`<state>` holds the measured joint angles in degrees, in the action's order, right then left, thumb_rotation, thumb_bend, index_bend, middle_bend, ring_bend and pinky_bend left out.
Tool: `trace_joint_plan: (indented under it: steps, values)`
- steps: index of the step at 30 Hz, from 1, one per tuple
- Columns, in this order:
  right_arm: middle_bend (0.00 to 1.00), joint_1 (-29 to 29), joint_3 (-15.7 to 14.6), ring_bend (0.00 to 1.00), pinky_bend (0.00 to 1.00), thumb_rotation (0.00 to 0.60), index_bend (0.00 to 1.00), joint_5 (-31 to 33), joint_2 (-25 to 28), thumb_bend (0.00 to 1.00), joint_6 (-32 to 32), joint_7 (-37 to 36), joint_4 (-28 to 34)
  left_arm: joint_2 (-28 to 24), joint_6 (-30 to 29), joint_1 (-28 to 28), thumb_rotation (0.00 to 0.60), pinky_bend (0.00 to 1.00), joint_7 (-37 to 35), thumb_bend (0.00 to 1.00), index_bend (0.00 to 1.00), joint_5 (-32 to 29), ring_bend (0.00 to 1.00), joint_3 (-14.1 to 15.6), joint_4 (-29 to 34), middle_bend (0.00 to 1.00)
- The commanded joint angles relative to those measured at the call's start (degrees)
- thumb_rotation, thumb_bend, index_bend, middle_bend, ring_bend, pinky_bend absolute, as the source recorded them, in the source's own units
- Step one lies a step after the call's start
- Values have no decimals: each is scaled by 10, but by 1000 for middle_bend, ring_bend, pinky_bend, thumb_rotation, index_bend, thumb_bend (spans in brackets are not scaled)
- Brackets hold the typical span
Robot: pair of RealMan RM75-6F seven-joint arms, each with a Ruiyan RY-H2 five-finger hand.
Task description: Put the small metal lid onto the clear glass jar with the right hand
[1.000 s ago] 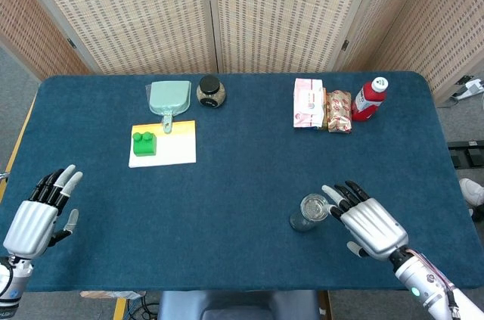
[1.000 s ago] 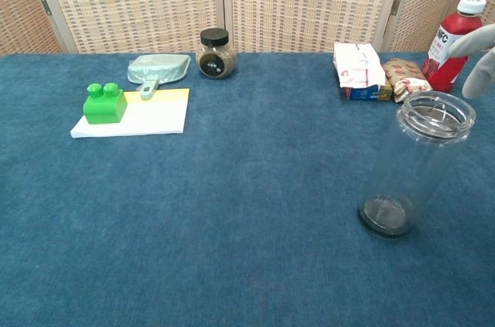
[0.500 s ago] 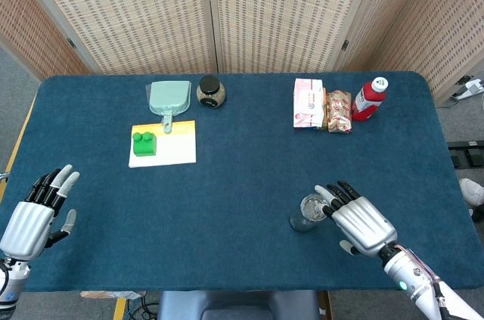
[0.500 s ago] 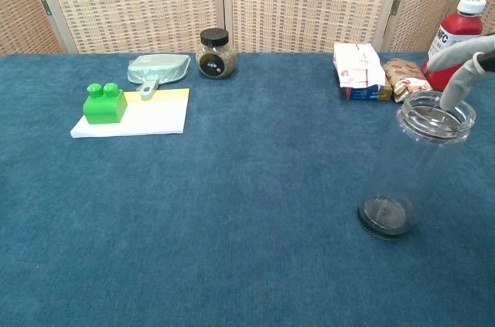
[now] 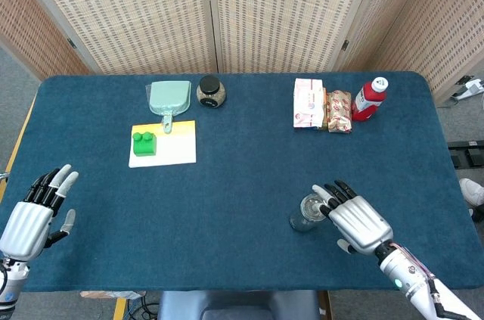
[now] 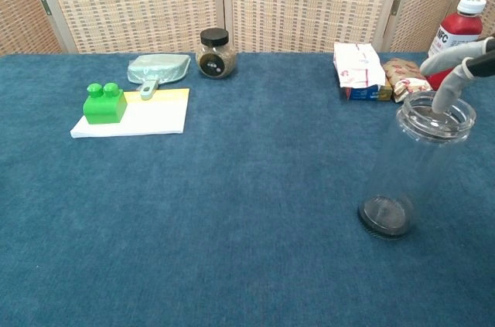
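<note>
Head view: the clear glass jar stands upright on the blue table, near the front edge and right of centre. The right hand lies palm down just beside it, fingers spread and reaching over the jar's open mouth; it grasps nothing. No metal lid can be made out on the jar or in the hand. The left hand hovers at the table's front left corner, released, fingers apart and empty. Toward the back sit a green block on a white and yellow pad, a pale green dustpan, a dark-lidded spice jar, a pink packet, a snack bag and a red bottle

Chest view: the clear glass jar rises at the right, its mouth open. Grey fingers of the right hand enter from the right edge, one fingertip dipping to the jar's rim, touching or just over it. The left hand does not show. The green block, pad, dustpan, spice jar, pink packet, snack bag and red bottle line the far side
</note>
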<state>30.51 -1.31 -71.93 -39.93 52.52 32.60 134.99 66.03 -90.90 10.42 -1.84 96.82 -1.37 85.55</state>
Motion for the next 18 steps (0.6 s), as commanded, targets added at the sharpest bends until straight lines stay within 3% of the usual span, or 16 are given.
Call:
trace_joint_plan:
  steps: [1, 8, 12, 15, 18]
  values:
    - [0, -13, 4, 0, 0, 600, 237, -40, 11, 228, 17, -30, 0, 0, 1, 0, 600, 103, 0, 495, 0, 0, 0, 0, 0, 4]
    - [0, -52, -3, 0, 0, 600, 237, -127, 49, 228, 59, -91, 0, 4, 6, 2, 600, 103, 8, 495, 0, -1, 0, 0, -2, 4]
    - [0, -88, -11, 0, 0, 600, 237, -139, 59, 227, 105, -84, 0, 6, 12, 4, 600, 103, 12, 495, 0, -4, 0, 0, -3, 4]
    - [0, -115, -10, 0, 0, 600, 237, -129, 42, 227, 150, -61, -22, 7, 15, 6, 600, 103, 12, 495, 0, -5, 0, 0, -5, 4]
    - [0, -149, -9, 0, 0, 600, 218, -130, 6, 227, 202, -84, -78, 9, 19, 7, 600, 103, 12, 495, 0, -7, 0, -1, -6, 4]
